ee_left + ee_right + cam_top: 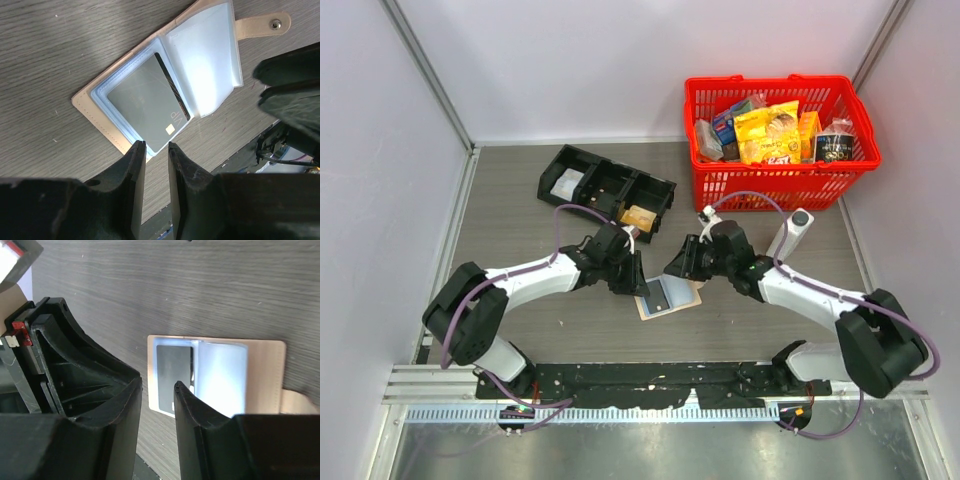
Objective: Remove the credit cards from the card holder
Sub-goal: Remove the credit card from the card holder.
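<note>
Item: the card holder (670,298) lies unfolded and flat on the table (520,230), inner faces up. A grey card (145,102) sits in one of its clear pale-blue sleeves. The card bears a small chip and the letters "VIP" near one end, and that end lies within the sleeve. The neighbouring sleeve (205,65) shows only glare. The closing tab (262,26), with its snap, sticks out flat from the holder's far edge in the left wrist view.

Left gripper (638,278): at the holder's left edge. In its wrist view the fingers (135,167) stand a narrow gap apart just off the chip end of the grey card. Bare table shows through the gap and nothing is clamped.

Right gripper (680,268): at the holder's upper right corner, opposite the left one. Its wrist view shows the jaws parted by a narrow gap above the holder's card-side edge, closed on nothing. Contact with the holder cannot be confirmed for either gripper.

Surroundings: a black tray (620,167) lies beyond the holder to its upper left, with a white packet (565,185) and a tan-orange packet (638,215) in its compartments. A red basket (775,188) of packaged goods stands beyond the holder to its upper right, well apart from it.
</note>
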